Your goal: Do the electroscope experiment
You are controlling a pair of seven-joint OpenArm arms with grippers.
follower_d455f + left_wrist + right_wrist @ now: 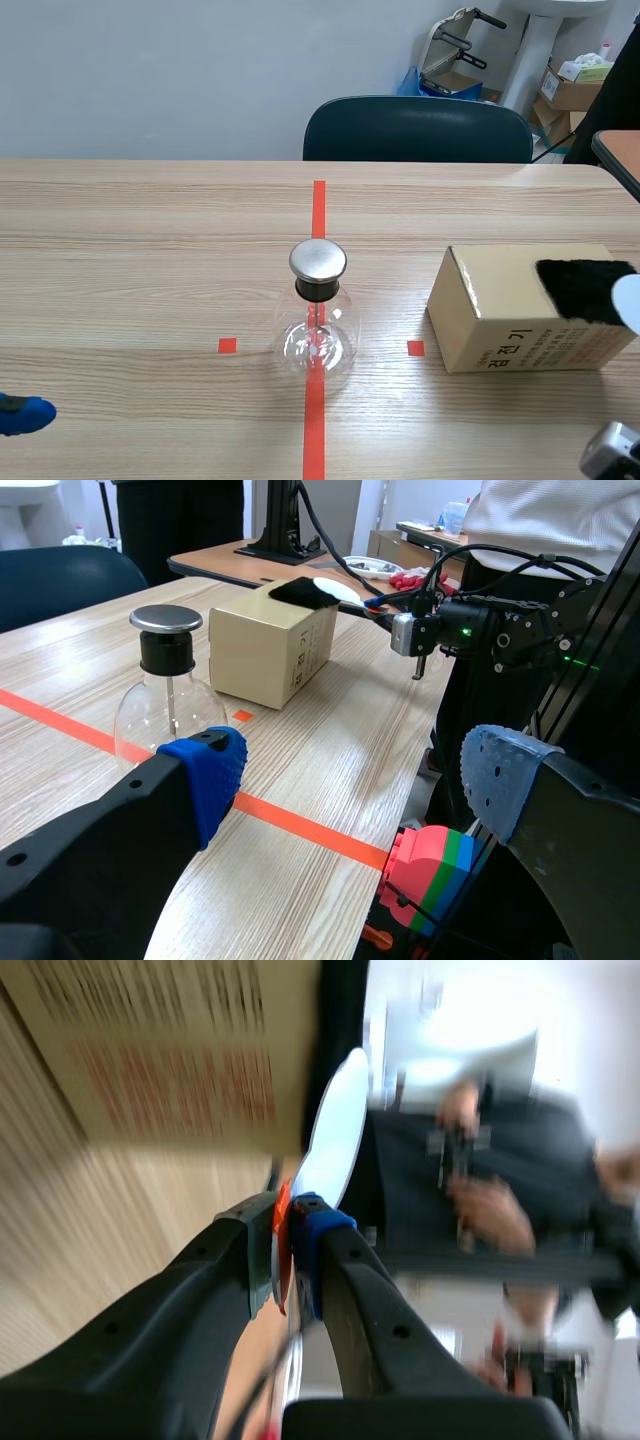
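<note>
The flask [317, 335], a rod [318, 318] inside, is being borne by the surface [150, 260] beside a box [520, 325] topped with fur [578, 288]. A white disc [335, 1125] is being gripped by the right claw [290, 1250]; the left claw [355, 770] is being held wide open, empty.

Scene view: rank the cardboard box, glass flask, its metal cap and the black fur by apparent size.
1. cardboard box, clearly largest.
2. glass flask.
3. black fur; it looks close to the flask, and the white disc hides part of it.
4. metal cap, smallest.
</note>
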